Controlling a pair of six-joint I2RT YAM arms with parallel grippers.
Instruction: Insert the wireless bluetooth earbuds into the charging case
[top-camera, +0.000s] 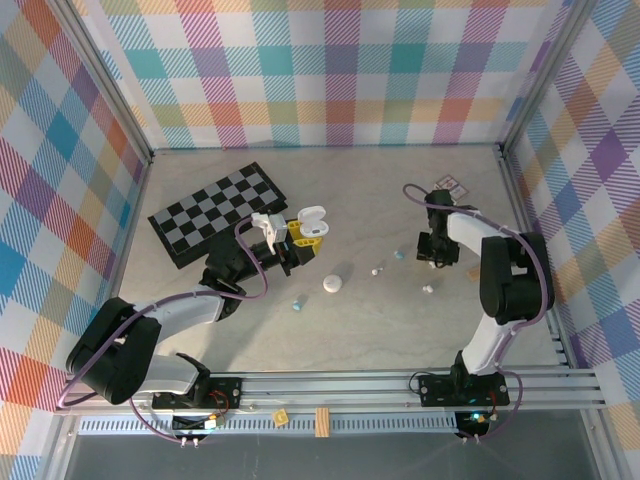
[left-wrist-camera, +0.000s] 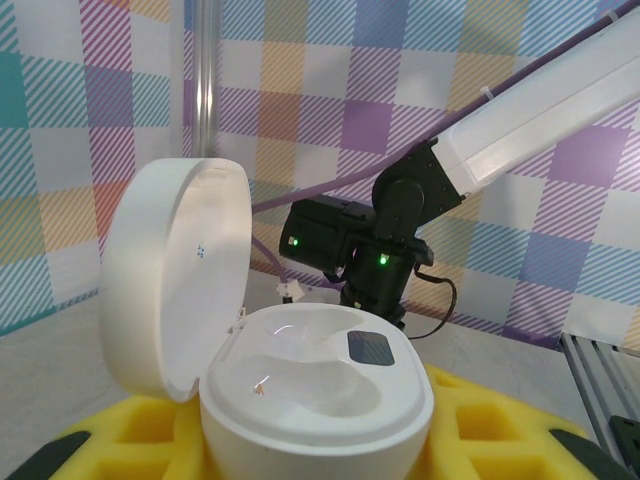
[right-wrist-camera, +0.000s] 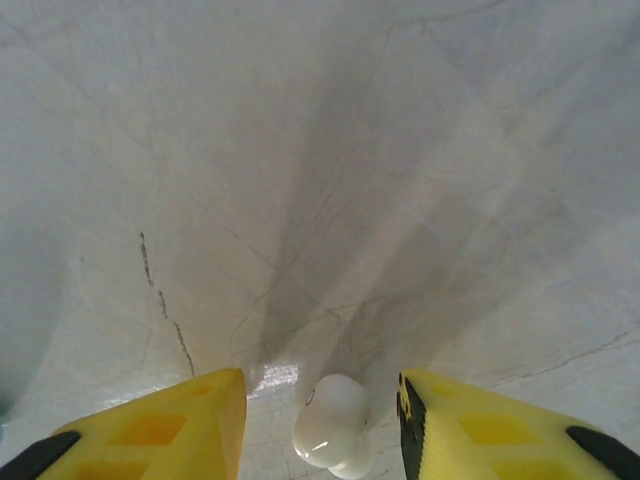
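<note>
On the desk (top-camera: 400, 330), back-left, lies a checkerboard (top-camera: 215, 215), not involved. Just off its near-right corner the left hand (top-camera: 303, 240) is clamped on the open charging case (left-wrist-camera: 315, 385); base gripped between the yellow fingers (left-wrist-camera: 500, 430), lid (left-wrist-camera: 170, 280) swung up, sockets look empty. A closed white case (top-camera: 332, 284) sits loose mid-desk. The right hand (right-wrist-camera: 320, 378) is low over the desk, jaws apart, holding nothing; it straddles one white earbud (right-wrist-camera: 328, 425) with a gap on each side, the bud nearer one finger than the other. More buds lie scattered between the arms, e.g. a spare white bud (top-camera: 377, 270) and a pale blue bud (top-camera: 398, 254).

Judged step: closing on the first bud; nothing inserted yet.

Risks:
- The bud is tiny, rounded and glossy; the off-centre pinch means one pad hits first, so it may roll or squirt out.
- Fingertips scraping the desk could stall the close.
- A skewed grip would leave the bud misaligned to its socket.
- The raised lid may block the approach.
- Pressing down could tip the case in the left hand's grip.
</note>
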